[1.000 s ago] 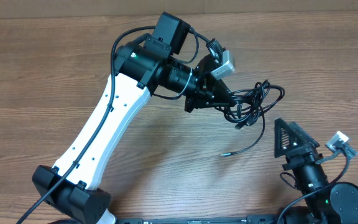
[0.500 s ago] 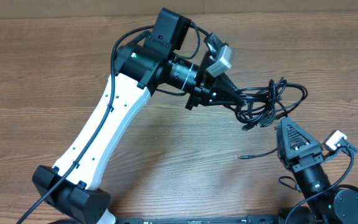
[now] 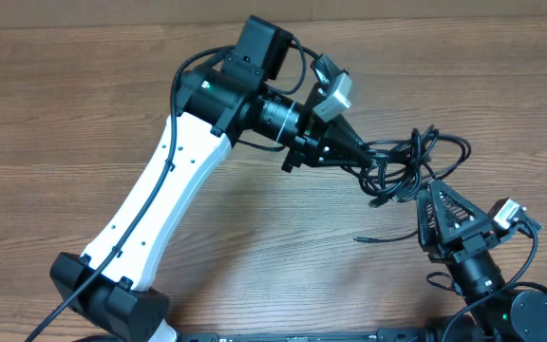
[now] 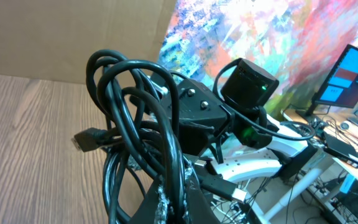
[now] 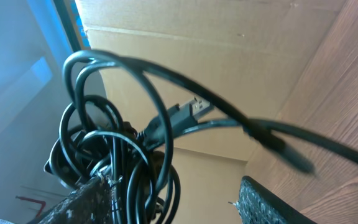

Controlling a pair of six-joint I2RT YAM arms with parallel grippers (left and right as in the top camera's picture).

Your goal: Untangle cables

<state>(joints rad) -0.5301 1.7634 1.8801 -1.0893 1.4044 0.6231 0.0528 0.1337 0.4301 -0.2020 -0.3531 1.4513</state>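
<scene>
The cables (image 3: 414, 158) are a bunch of thin black loops, held off the wooden table. My left gripper (image 3: 368, 161) is shut on the bunch's left side. In the left wrist view the jaws (image 4: 174, 200) pinch a strand, with the loops (image 4: 129, 112) rising above them. My right gripper (image 3: 443, 201) is open just below and right of the bunch. In the right wrist view the loops (image 5: 123, 146) lie against its left finger, between the spread jaws (image 5: 179, 205). A plug (image 5: 188, 111) sticks out of the bunch. One loose cable end (image 3: 361, 238) hangs above the table.
The bare wooden table (image 3: 65, 114) runs all around. The white left arm (image 3: 169, 180) crosses the middle from its base at the front left. The right arm's base (image 3: 501, 304) sits at the front right corner.
My left gripper carried the bunch to the right. My right gripper moved up to the bunch's lower edge with its jaws spread. The loose end shifted right in the air.
</scene>
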